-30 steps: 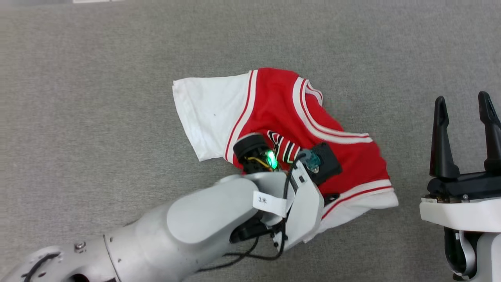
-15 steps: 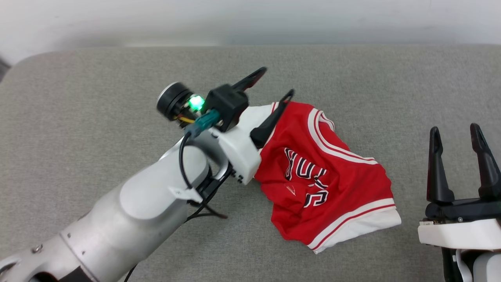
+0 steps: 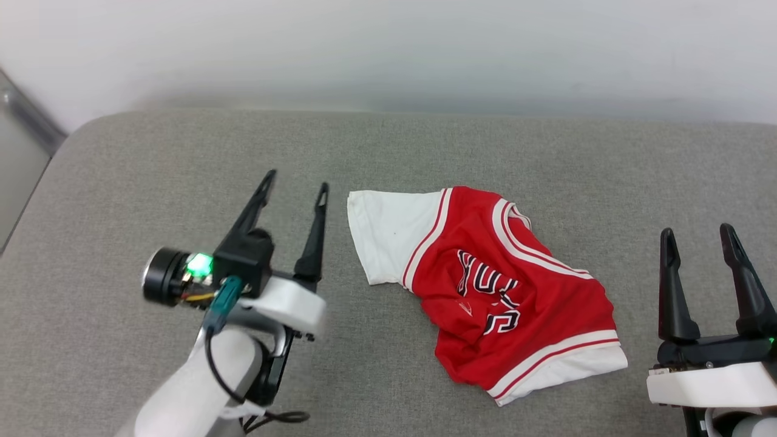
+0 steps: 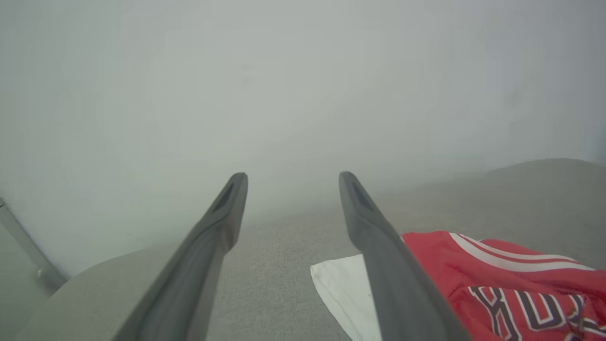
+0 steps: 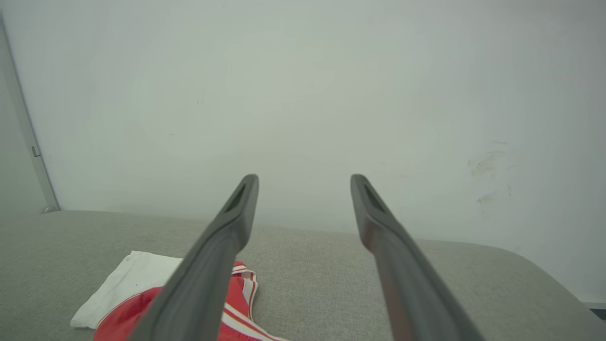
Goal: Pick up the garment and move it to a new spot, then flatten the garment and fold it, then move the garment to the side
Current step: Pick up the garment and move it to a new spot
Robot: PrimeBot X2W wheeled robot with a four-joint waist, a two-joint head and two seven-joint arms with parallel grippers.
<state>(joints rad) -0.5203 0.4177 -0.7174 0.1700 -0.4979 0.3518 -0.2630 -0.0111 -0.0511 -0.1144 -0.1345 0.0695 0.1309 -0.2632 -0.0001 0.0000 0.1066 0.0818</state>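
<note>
The garment (image 3: pixel 510 303), a red jersey with one white sleeve spread to the left and black-and-white lettering, lies crumpled on the grey padded surface (image 3: pixel 388 152). My left gripper (image 3: pixel 295 184) hovers open just left of the white sleeve, holding nothing. My right gripper (image 3: pixel 698 229) stands open at the lower right, apart from the garment's hem. In the left wrist view the garment (image 4: pixel 511 284) shows right of the open fingers (image 4: pixel 378 237). In the right wrist view the garment (image 5: pixel 137 293) lies low on the left, partly behind a finger (image 5: pixel 213 265).
A pale wall (image 3: pixel 388 48) rises behind the grey surface's far edge. The surface's rounded corner (image 3: pixel 79 130) sits at the far left, next to a grey metal strip (image 3: pixel 24 118). Bare surface lies left of and behind the garment.
My left gripper has let go of the garment, opened, and drawn back to the left. The head camera has tilted up, bringing the wall into view. The right arm moves slowly.
</note>
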